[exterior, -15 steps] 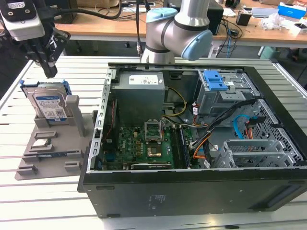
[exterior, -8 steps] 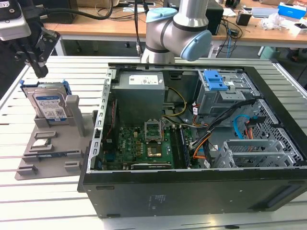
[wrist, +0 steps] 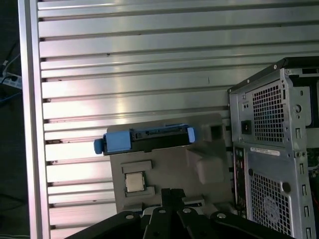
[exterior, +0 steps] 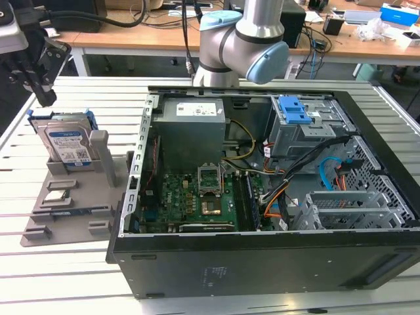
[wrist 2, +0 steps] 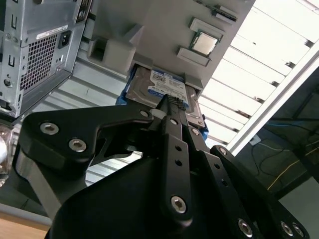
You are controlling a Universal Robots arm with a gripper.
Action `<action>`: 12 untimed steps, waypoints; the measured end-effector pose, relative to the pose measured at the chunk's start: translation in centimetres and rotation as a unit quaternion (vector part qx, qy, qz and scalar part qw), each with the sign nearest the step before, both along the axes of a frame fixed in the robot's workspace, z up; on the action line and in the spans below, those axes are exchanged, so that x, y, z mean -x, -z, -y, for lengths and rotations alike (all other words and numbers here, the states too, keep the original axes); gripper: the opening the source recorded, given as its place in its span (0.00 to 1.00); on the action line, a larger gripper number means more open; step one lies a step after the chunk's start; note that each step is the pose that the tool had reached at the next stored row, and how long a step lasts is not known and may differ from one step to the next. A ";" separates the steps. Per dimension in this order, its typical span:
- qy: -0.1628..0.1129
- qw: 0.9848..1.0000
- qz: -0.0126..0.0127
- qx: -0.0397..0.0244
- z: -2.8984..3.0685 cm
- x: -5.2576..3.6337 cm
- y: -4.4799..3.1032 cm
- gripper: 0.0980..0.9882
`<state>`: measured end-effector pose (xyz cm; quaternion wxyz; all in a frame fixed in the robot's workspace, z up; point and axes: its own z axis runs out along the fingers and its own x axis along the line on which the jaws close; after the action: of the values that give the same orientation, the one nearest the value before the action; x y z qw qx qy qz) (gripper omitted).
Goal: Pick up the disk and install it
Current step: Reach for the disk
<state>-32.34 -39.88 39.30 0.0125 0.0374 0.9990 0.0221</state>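
Observation:
The disk (exterior: 65, 141), silver with a white-and-blue label in a blue carrier, stands on edge in a slot of a grey holder (exterior: 69, 210) at the exterior view's left. My black gripper (exterior: 46, 98) hangs just above and behind the disk's top edge, apart from it. In the second wrist view the gripper (wrist 2: 172, 101) points at the disk (wrist 2: 158, 88) with its fingers pressed together and nothing between them. The first wrist view shows the gripper (wrist: 172, 192) over the holder, with the disk's blue carrier (wrist: 144, 140) seen edge-on.
An open computer case (exterior: 262, 262) lies on the slatted metal table (exterior: 59, 282), beside the holder. Inside are a grey power supply (exterior: 193, 115), a motherboard (exterior: 197, 197) and a drive bay with a blue latch (exterior: 295, 110). A processor chip (exterior: 56, 195) rests on the holder.

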 end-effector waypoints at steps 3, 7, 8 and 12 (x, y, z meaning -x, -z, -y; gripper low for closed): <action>0.000 1.000 0.000 0.000 0.00 0.51 0.00 0.01; 0.000 1.000 0.000 0.000 0.00 1.67 0.01 0.01; 0.000 1.000 0.000 0.000 0.00 1.98 0.02 0.01; 0.000 1.000 0.000 0.000 0.00 2.68 0.02 0.01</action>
<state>-35.01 -39.89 39.28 0.0125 0.0374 0.9990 0.0221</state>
